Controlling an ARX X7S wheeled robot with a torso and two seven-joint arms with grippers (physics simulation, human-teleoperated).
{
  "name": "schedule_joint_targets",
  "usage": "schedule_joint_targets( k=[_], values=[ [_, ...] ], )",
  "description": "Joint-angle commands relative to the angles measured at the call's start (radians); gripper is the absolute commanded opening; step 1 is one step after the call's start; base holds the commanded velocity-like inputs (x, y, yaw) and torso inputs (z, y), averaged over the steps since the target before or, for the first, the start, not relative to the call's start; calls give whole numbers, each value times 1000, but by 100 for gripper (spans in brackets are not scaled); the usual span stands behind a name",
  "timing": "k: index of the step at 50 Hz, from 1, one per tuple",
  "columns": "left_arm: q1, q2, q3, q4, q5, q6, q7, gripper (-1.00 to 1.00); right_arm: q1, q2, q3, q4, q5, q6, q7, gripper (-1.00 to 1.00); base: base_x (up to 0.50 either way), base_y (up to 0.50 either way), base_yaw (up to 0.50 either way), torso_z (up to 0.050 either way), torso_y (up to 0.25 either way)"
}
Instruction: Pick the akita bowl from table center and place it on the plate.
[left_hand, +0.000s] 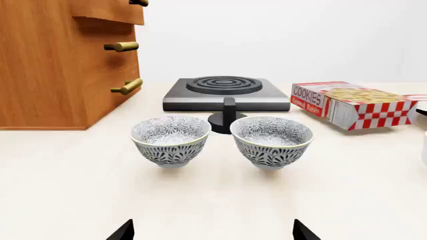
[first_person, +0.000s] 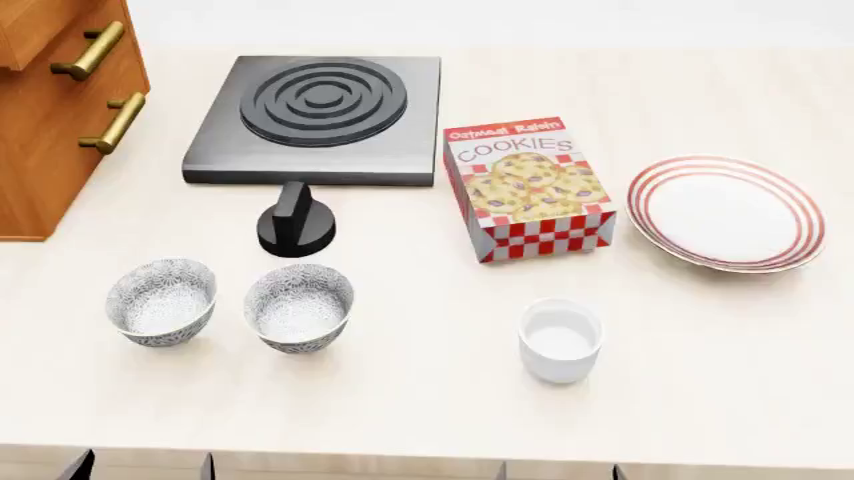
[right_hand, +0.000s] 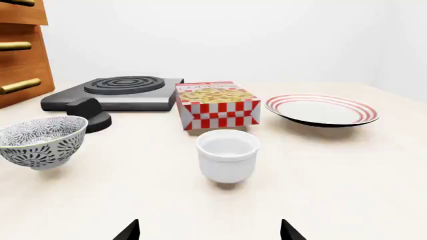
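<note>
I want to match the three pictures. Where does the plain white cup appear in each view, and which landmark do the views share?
Head view: the white cup stands in the lower middle, nearer than the cookie box.
Right wrist view: the cup is at the centre, in front of the box.
Left wrist view: only a white sliver at the right edge, which may be the cup; I cannot tell.
Shared landmark: the cookie box.
</note>
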Motion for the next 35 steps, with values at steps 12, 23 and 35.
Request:
schedule_joint_targets(
  k=[12,23,35],
  values=[
    [1,-56,76,-25,3,23,-67,100,-27,51,-42,-74,43,-2,74,100,0,0,0,0,0],
    [2,-92,3,198,-133,-142,-76,100,-154,90,75,-372,116,39,157,100,0,0,0,0,0],
    [-58,-129,-84,174,-197,-154,-112,100,-373,95,293,-583,225,-55,252,100,0,0,0,0,0]
  ],
)
